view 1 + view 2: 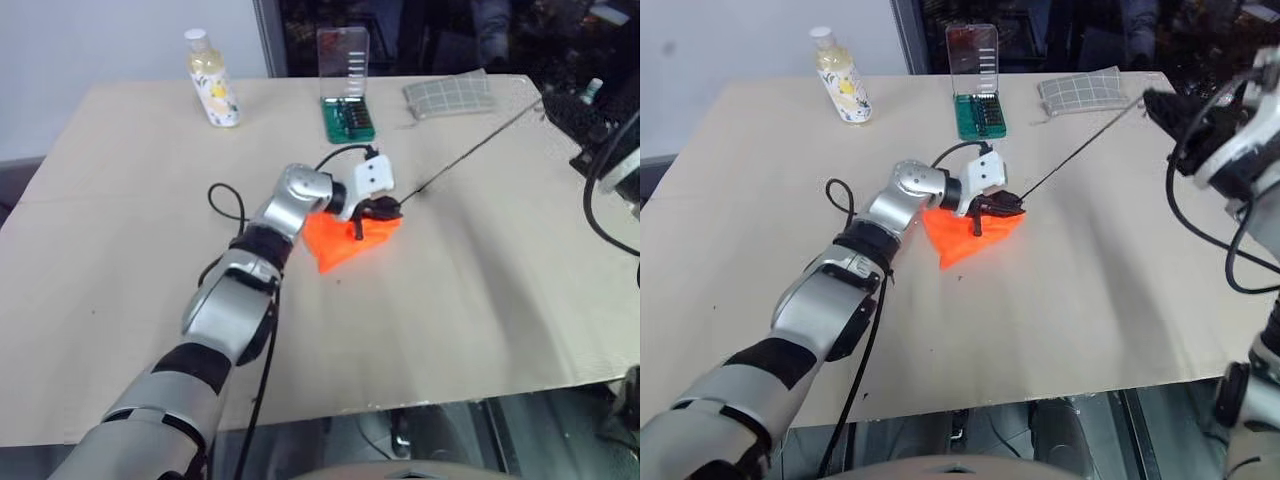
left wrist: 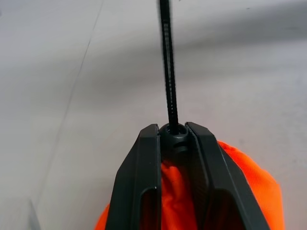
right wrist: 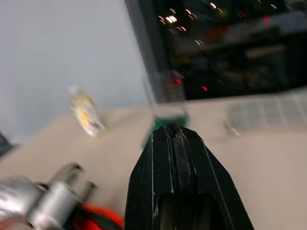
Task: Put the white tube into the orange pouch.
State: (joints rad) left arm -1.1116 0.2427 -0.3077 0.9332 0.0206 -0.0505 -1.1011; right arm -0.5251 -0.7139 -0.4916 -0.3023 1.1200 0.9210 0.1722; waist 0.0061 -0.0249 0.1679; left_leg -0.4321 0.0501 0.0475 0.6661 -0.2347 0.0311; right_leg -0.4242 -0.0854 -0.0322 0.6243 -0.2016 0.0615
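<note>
My left tool point(image 2: 172, 136) was pinched on the cord stopper point(image 2: 173, 135) at the pouch point(image 1: 345, 240), mid-bench; my right tool point(image 3: 173, 132), clamped on the cord point(image 1: 1080, 150), drew it taut toward two o'clock, presumably cinching; the tube, I judged, sat inside.

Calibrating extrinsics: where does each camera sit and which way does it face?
Left eye: on head, facing forward-down over table; left arm reaches to orange pouch.
Right eye: same head, same scene; right end effector at the table's far right.
Left wrist: looks along left end effector, shut on black cord over pouch.
Right wrist: looks along shut right end effector toward green case at the far edge; left arm in corner.
Shared: all see pouch.
</note>
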